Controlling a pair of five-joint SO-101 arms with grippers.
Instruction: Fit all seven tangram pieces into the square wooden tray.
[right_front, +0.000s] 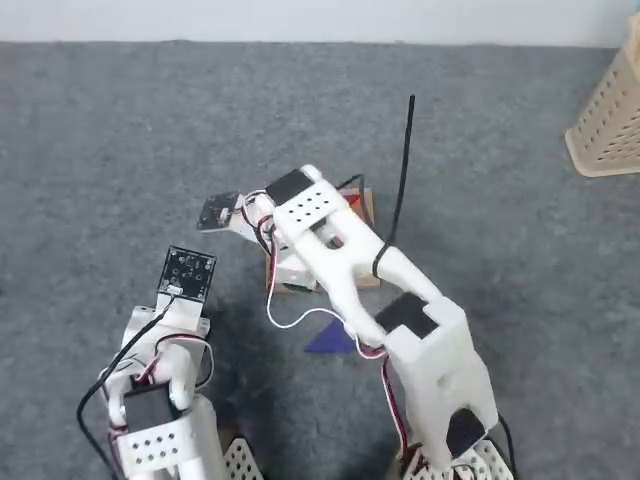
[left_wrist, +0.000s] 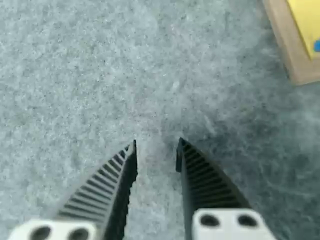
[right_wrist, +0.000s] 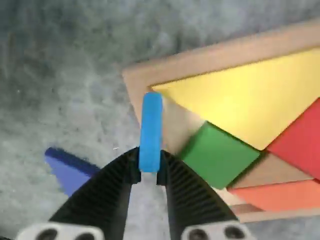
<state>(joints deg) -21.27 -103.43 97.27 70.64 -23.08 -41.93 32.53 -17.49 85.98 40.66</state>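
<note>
My right end effector (right_wrist: 148, 167) is closed down narrow on one light-blue piece (right_wrist: 151, 127), held on edge over a corner of the tray (right_wrist: 200, 56). My left end effector (left_wrist: 156, 150) is part open with nothing in it, over the bench (left_wrist: 75, 60) near the tray.

Count:
- In the tray, four pieces: one yellow triangle (right_wrist: 250, 100), one green square (right_wrist: 217, 155), one red piece (right_wrist: 300, 140), one orange piece (right_wrist: 280, 195).
- On the bench beside the tray: one dark-blue triangle (right_wrist: 67, 167).

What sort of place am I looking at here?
Probably a robotics test bench: a white left arm and right arm stand at a grey felt-like table, and the right pincer holds a blue piece at a wooden tray corner.
</note>
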